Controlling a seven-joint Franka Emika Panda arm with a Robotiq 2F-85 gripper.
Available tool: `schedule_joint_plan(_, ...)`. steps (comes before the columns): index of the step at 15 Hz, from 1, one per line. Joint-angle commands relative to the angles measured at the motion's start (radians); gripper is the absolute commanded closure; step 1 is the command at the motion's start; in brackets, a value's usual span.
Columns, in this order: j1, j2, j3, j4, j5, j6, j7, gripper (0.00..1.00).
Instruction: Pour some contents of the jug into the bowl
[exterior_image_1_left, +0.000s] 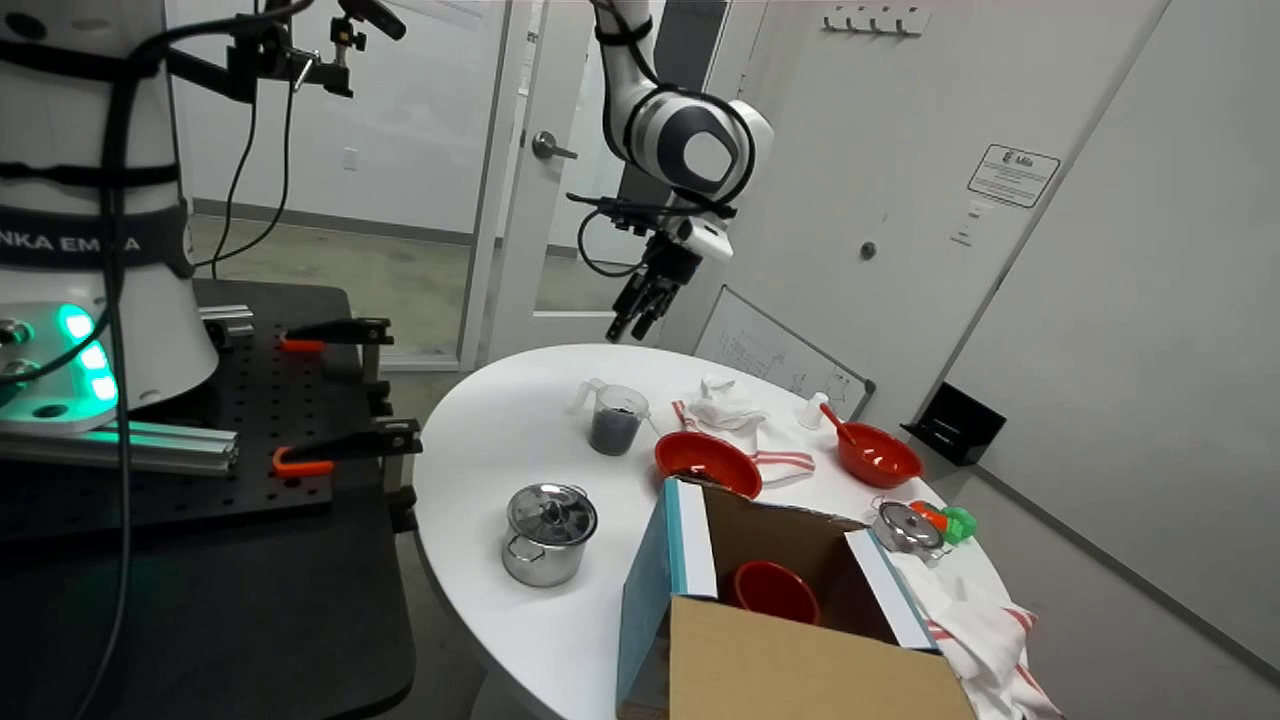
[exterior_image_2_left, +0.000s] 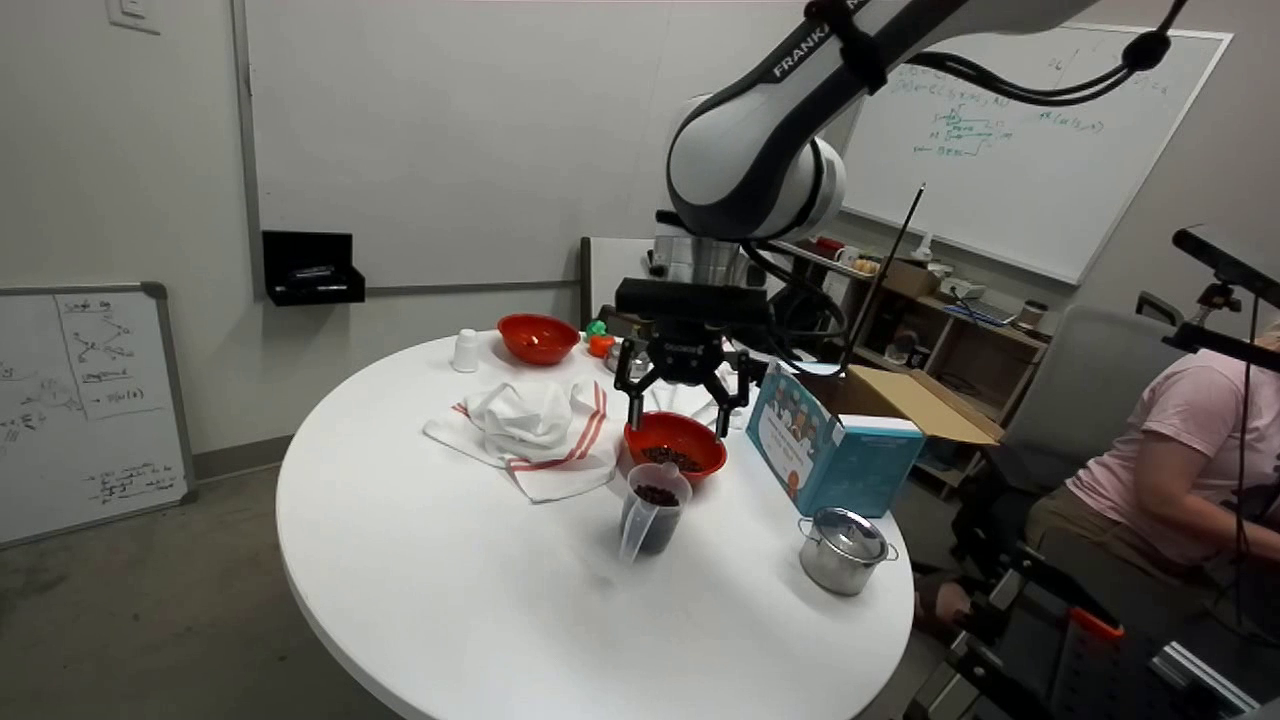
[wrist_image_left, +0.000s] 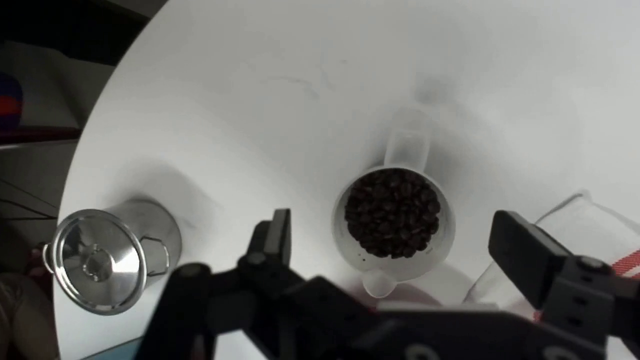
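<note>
While the jaws hang spread wide above the counter (exterior_image_2_left: 450, 600), gripping nothing, the jug (exterior_image_1_left: 616, 422) stands upright well below them. In the wrist view its rim shows in the gap between the two sides of the jaws, about midway, touching neither, and dark beans (wrist_image_left: 395, 212) fill part of it. Its handle (wrist_image_left: 407, 147) points away from the body of the jaws; its spout (wrist_image_left: 378, 284) points the opposite way, toward the bowl (exterior_image_2_left: 675, 428), which sits just beside the jug, holds dark beans too, and is mostly hidden by the jaws in the wrist view. Room is widest on the handle side, where a broad stretch of white counter runs out to the curved edge. Another open stretch lies between the jug and the pot (exterior_image_1_left: 545, 555), which stands with its lid on near that edge; the jug stands well in from it. Things crowd closer on the spout side: the towel (exterior_image_2_left: 530, 420) lies near the jug and just beside the bowl, its striped end partly covered by one side of the jaws in the wrist view, and the open box (exterior_image_2_left: 850, 470) stands just beside the bowl on the flank away from the towel.
</note>
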Motion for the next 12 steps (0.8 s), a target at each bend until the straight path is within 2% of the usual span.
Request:
schedule_joint_plan(1,0.048,0.115,-0.022,0.143,-0.042,-0.004,0.043,0.00)
schedule_joint_plan(7,0.044,0.251,-0.016,0.247,-0.003,-0.050,0.065,0.00)
schedule_joint_plan(12,0.029,0.270,-0.005,0.244,0.032,-0.076,0.079,0.00)
